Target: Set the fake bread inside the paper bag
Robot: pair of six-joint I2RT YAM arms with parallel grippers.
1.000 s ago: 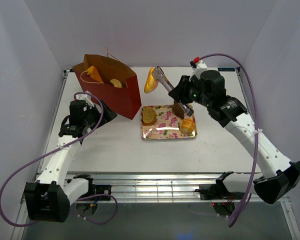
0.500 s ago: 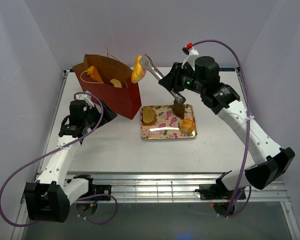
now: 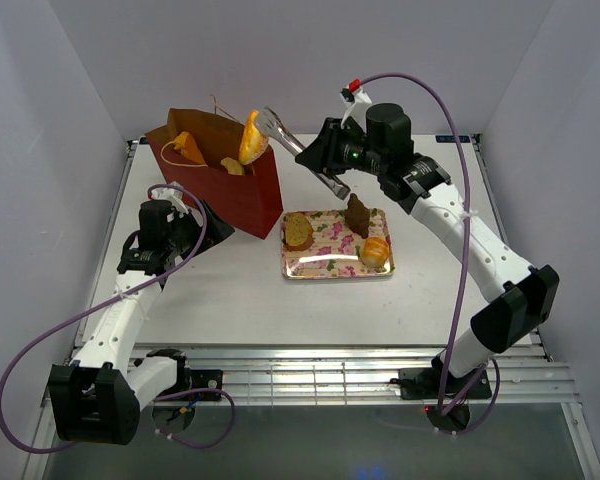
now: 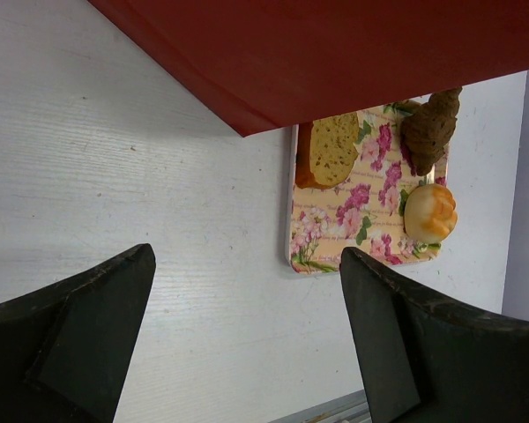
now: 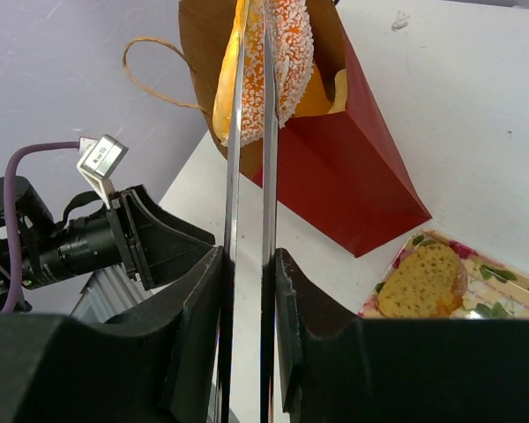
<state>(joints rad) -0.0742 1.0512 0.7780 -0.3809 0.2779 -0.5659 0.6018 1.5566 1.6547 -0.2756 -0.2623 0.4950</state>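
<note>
At back left, paper bag (image 3: 242,195) stands open, two pastries (image 3: 190,148) inside. Floral tray (image 3: 330,262) just beside it holds three more. Left gripper (image 4: 247,300) by bag's base, jaws spread, empty. Right gripper (image 3: 270,124) clamped on tongs holding orange pastry (image 3: 252,138) over bag mouth.

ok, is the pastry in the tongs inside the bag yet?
Out. The pastry hangs in the tongs, clamped by the right gripper, above the paper bag's open mouth.
</note>
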